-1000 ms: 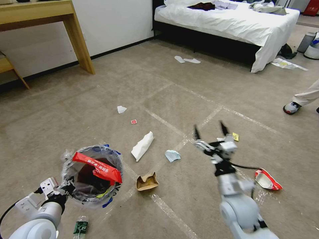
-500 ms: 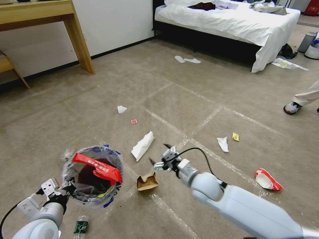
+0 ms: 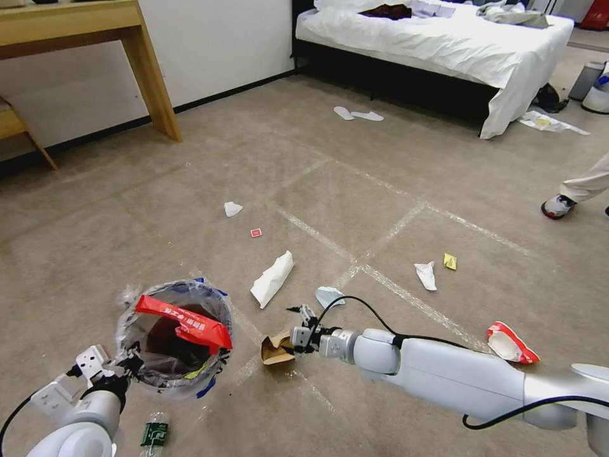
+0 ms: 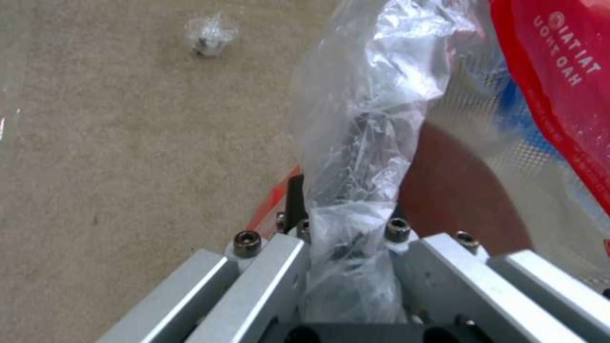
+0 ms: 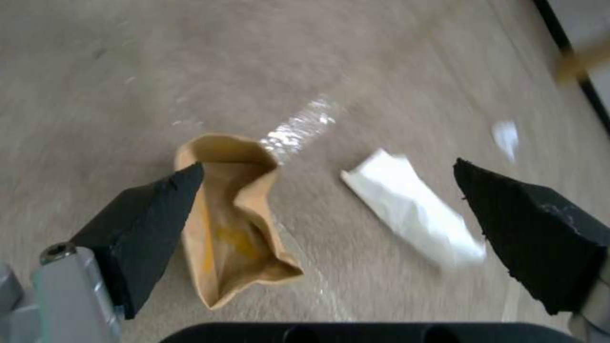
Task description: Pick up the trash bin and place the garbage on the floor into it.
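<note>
The trash bin [image 3: 150,371], lined with clear plastic, stands on the floor [image 3: 355,190] at the lower left with a red wrapper [image 3: 184,322] lying across its mouth. My left gripper [image 3: 129,363] is shut on its rim and liner; the left wrist view shows the gripper [image 4: 346,224] pinching the plastic beside the brown inside of the bin [image 4: 457,190]. My right gripper [image 3: 292,329] hangs open just over a torn brown cardboard box [image 3: 278,349]. In the right wrist view the gripper [image 5: 327,166] has one finger over the box [image 5: 235,228] and a white paper [image 5: 413,209] between the fingers.
More garbage lies around: white paper [image 3: 273,279], pale tissue [image 3: 330,295], small paper [image 3: 233,208], red scrap [image 3: 255,233], tissue [image 3: 426,275], yellow scrap [image 3: 450,261], red wrapper [image 3: 510,344], bottle [image 3: 153,435]. A bed [image 3: 444,44] stands at the back, a wooden table leg [image 3: 152,82] at the left.
My right arm has swung from the right side leftward and down to the cardboard box, gripper still open. The bin and my left gripper have stayed put.
</note>
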Robot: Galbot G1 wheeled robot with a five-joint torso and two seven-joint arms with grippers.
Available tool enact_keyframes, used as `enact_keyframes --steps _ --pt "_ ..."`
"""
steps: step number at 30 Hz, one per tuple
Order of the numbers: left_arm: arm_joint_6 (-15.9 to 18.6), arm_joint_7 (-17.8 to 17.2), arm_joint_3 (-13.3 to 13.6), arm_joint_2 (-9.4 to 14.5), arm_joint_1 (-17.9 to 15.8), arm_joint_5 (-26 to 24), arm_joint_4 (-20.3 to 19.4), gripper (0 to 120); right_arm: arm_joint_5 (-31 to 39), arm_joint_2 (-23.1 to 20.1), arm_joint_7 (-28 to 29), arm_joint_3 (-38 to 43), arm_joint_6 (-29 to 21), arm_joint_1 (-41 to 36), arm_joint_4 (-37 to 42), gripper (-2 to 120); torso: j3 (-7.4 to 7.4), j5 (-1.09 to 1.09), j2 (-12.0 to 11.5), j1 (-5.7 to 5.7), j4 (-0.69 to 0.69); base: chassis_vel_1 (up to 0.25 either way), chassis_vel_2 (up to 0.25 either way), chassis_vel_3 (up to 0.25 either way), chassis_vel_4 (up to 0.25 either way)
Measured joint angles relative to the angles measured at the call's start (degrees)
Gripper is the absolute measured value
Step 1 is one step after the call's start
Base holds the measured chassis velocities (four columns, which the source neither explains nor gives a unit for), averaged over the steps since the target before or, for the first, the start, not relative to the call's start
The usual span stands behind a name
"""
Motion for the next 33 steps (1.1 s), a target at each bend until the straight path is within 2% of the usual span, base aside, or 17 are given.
enact_keyframes --steps 1,3,8,10,15,29,33 --pt "0.0 0.0 0.0 0.0 0.0 0.0 0.0 1 0.0 0.0 0.0 0.0 0.0 0.0 0.0 100 0.0 0.0 0.0 0.0 0.0 0.0 0.0 0.0 0.0" --pt "-0.06 0.02 -0.02 -0.19 0.02 0.1 0.03 1 -8.34 1.81 -5.54 1.11 4.5 -0.57 -2.32 100 0.0 0.02 0.0 0.0 0.01 0.0 0.0 0.0 0.0" --pt "-0.36 0.11 -0.18 -0.38 0.03 0.18 0.46 1 -10.42 4.33 -6.31 0.28 5.45 -0.57 -5.41 100 0.0 0.0 0.0 0.0 0.0 0.0 0.0 0.0 0.0" --pt "-0.56 0.22 -0.31 -0.51 0.12 0.24 0.59 1 -11.36 6.89 -6.38 -0.34 6.09 -0.43 -9.13 100 0.0 0.0 0.0 0.0 0.01 0.0 0.0 0.0 0.0" --pt "-0.65 0.25 -0.39 -0.58 0.13 0.31 0.69 1 -13.89 9.71 -6.39 -0.01 7.98 -0.51 -14.59 100 0.0 0.0 0.0 0.0 0.02 0.0 0.0 0.0 0.0" --pt "-0.83 0.25 -0.39 -0.95 0.09 0.53 0.69 1 -14.47 8.4 -6.63 -0.12 6.54 -2.29 -16.39 100 0.0 0.0 0.0 0.0 -0.01 0.0 0.0 0.0 0.0" --pt "-0.91 0.27 -0.45 -1.02 0.15 0.52 0.69 1 -13.99 10.12 -6.55 -0.76 6.4 -2.44 -17.98 100 0.0 0.01 0.0 0.0 0.0 0.0 0.0 0.0 0.0"
